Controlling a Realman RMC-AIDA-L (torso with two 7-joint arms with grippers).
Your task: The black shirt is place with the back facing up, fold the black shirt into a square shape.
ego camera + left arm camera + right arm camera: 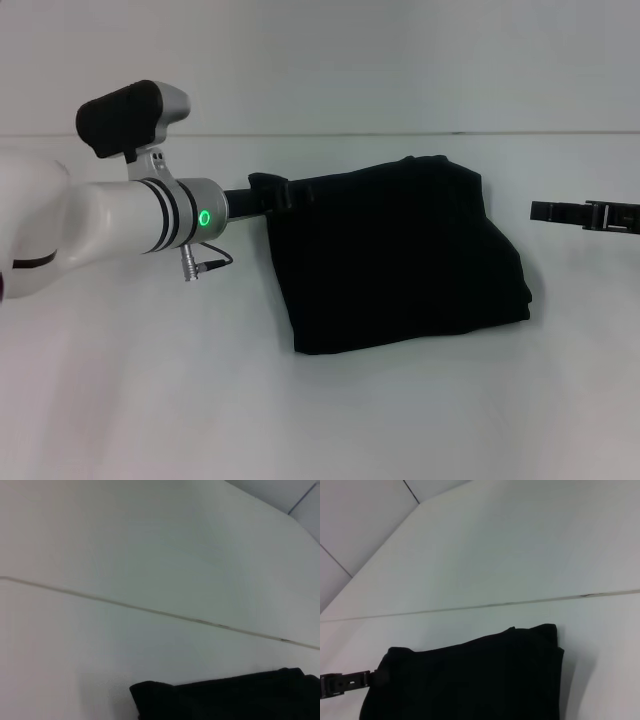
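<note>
The black shirt (395, 255) lies on the white desk (150, 400), out in the middle and closer to the far edge than to the near one. It is folded up into a thick, almost square bundle. Its near edge runs a bit slanted, and the side that faces the right edge of the desk shows a few stacked layers of cloth.

The left gripper (270, 190) is at the far left corner of the bundle. Its black tip touches the cloth there, and a small fold of shirt sits up around it. Black lies on black, so I cannot tell if the fingers are pinching the cloth or are let go. The white arm reaches in from the left edge of the desk, with a small green light on its silver ring.

The right gripper (585, 214) is over by the right edge of the desk, well apart from the shirt. Only a thin black bar of it shows, and I cannot tell if it is open or closed.

A thin dark line (485, 605) runs across the desk behind the shirt.
</note>
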